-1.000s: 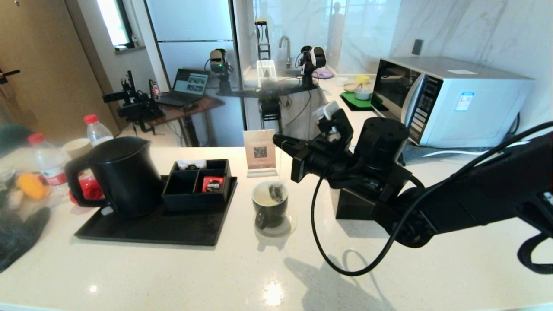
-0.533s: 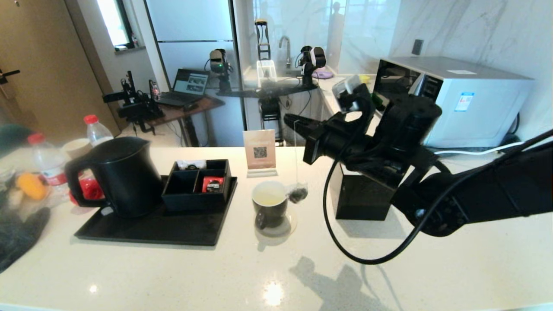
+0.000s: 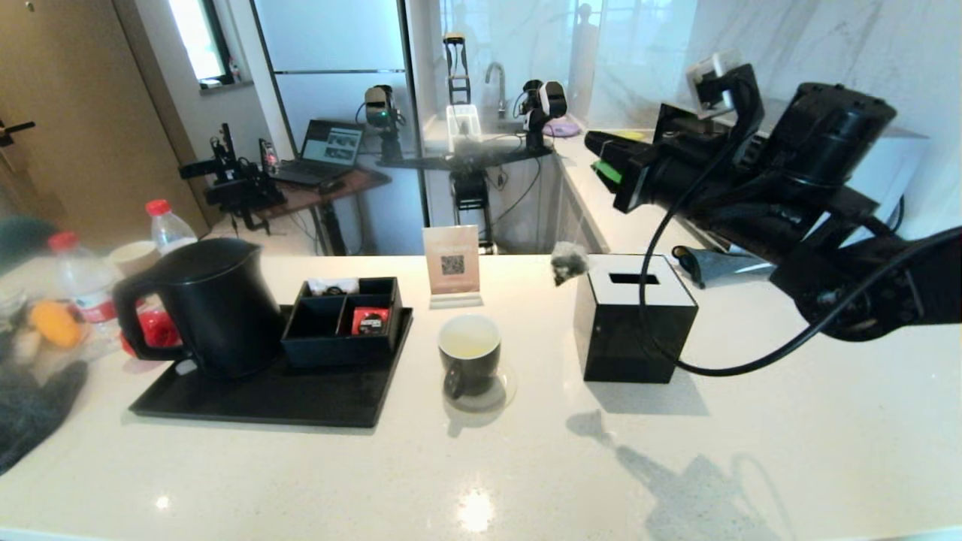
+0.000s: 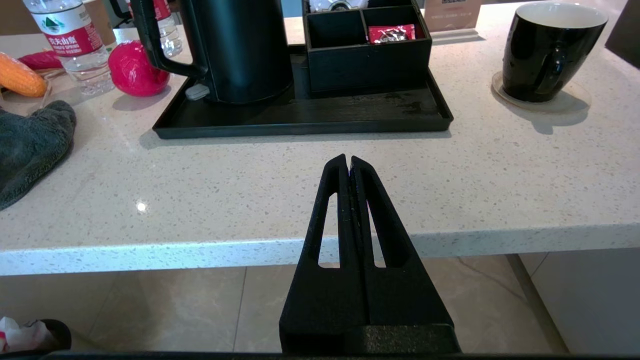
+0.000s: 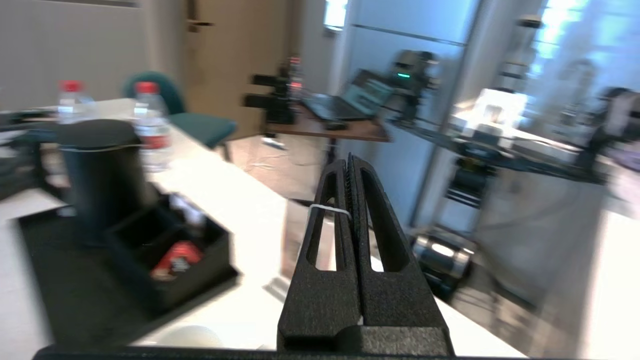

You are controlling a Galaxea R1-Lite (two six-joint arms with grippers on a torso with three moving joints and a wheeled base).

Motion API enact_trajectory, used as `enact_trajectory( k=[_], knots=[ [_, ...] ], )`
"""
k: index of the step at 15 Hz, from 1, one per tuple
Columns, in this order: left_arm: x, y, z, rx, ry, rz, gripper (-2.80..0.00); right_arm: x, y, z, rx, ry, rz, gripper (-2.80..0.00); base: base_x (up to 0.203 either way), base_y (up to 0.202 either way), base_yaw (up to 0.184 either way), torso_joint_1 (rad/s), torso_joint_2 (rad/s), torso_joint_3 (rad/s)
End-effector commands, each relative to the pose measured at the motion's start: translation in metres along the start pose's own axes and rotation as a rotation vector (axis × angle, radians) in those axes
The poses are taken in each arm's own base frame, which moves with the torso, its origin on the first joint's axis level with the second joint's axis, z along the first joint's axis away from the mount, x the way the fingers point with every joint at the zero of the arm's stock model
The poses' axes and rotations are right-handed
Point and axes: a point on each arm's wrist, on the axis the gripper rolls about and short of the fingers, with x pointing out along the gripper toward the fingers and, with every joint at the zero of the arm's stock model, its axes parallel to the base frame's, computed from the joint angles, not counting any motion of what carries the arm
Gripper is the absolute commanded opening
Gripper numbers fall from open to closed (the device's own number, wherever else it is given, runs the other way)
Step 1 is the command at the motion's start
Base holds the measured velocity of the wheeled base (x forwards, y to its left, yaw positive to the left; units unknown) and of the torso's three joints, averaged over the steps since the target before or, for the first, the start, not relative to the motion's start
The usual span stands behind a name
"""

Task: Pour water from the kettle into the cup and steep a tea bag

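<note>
The dark cup (image 3: 470, 361) stands on a clear coaster in the middle of the counter, with pale yellowish water (image 3: 469, 344) inside. Raised high at the back right, my right gripper (image 3: 591, 141) is shut on the tea bag's white string (image 5: 327, 210). The grey-green tea bag (image 3: 567, 263) hangs in the air beside the top left corner of a black box, to the right of the cup and well above it. The black kettle (image 3: 214, 304) stands on the tray at the left. My left gripper (image 4: 348, 162) is shut and empty, low before the counter's front edge.
A black tray (image 3: 263, 398) carries the kettle and a black organiser (image 3: 342, 319) with a red packet. A black box with a slot (image 3: 635, 323) stands right of the cup. A QR sign (image 3: 451, 263) is behind the cup. Bottles (image 3: 83, 282) and a grey cloth (image 3: 30, 413) are far left.
My right gripper has risen and swung right, lifting the tea bag out of the cup and carrying it over to beside the black box.
</note>
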Motion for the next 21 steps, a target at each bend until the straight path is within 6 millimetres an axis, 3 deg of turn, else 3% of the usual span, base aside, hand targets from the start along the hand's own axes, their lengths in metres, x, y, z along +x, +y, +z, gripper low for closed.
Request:
enact_trajectory(
  k=[1, 8, 21],
  knots=[
    [0.0, 0.0, 0.0, 0.0, 0.0, 0.0, -2.8, -0.01, -0.023, 0.006, -0.025, -0.004, -0.061, -2.8, 0.0, 0.0, 0.0, 0.0, 0.0, 0.0],
    [0.0, 0.0, 0.0, 0.0, 0.0, 0.0, -2.8, -0.025, -0.074, -0.021, -0.053, 0.061, -0.126, -2.8, 0.0, 0.0, 0.0, 0.0, 0.0, 0.0],
    [0.0, 0.0, 0.0, 0.0, 0.0, 0.0, -2.8, -0.027, -0.074, -0.058, -0.035, 0.102, -0.124, -2.8, 0.0, 0.0, 0.0, 0.0, 0.0, 0.0]
  ],
)
